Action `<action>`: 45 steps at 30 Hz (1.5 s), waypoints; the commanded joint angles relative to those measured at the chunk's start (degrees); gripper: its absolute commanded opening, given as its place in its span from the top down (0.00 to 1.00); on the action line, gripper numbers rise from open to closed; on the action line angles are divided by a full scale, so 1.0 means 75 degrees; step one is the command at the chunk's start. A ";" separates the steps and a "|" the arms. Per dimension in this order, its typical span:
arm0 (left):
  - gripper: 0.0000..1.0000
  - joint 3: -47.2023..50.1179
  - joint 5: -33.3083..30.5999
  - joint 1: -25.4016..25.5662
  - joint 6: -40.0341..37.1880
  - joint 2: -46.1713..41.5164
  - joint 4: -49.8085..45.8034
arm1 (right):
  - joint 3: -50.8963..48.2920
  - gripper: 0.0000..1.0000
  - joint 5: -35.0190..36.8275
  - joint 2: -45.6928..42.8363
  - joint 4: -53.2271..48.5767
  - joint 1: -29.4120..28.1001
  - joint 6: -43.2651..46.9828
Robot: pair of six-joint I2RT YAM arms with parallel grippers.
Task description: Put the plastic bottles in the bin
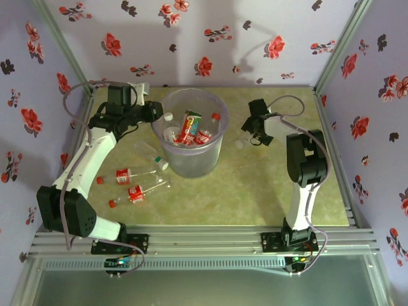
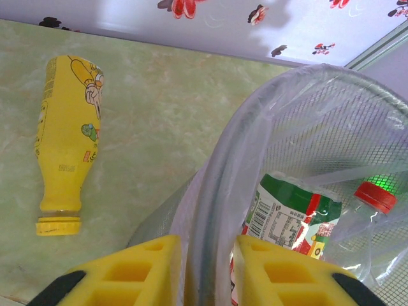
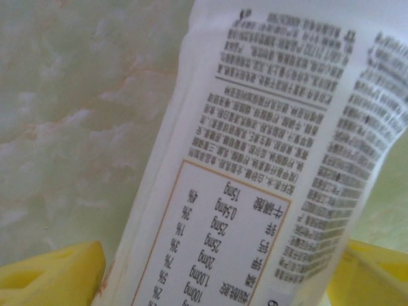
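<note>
The left gripper (image 2: pixel 204 277) has its yellow fingers (image 2: pixel 150 271) astride the rolled rim of the large round translucent greyish plastic bin (image 1: pixel 191 162). This stands mid-table and holds several red-labelled clear plastic bottles (image 1: pixel 190 127). Just right of the bin, the right gripper (image 1: pixel 250 135) is closing on a white-labelled plastic bottle (image 3: pixel 268 159) over the pale green table (image 1: pixel 255 191). A yellow plastic bottle (image 2: pixel 64 140) lies on its side left of the bin, and three more clear bottles (image 1: pixel 131 174) lie at the near left.
</note>
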State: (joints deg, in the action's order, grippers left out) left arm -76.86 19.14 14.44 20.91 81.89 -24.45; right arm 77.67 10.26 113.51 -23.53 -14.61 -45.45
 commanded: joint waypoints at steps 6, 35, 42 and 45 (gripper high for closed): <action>0.71 0.0120 0.0027 -0.0106 -0.0022 -0.0146 -0.0075 | -0.0283 0.22 -0.0132 0.0090 0.0106 0.0034 0.0130; 0.71 -0.0326 0.0459 0.0130 0.0436 0.0411 -0.0135 | 0.0561 0.52 -0.0205 -0.2215 -0.1592 0.0091 0.2802; 0.71 -0.0972 0.0443 0.0449 0.0432 0.0779 -0.0403 | 0.0716 0.65 -0.1374 -0.4195 -0.1863 0.0035 0.3394; 0.71 -0.1206 0.0442 0.0637 0.0455 0.0989 -0.0420 | 0.1076 0.66 -0.1771 -0.4787 -0.2128 -0.0196 0.3495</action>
State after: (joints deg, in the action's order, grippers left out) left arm -83.29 20.62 17.47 23.90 87.88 -26.17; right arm 82.96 1.80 80.51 -36.34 -14.81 -22.17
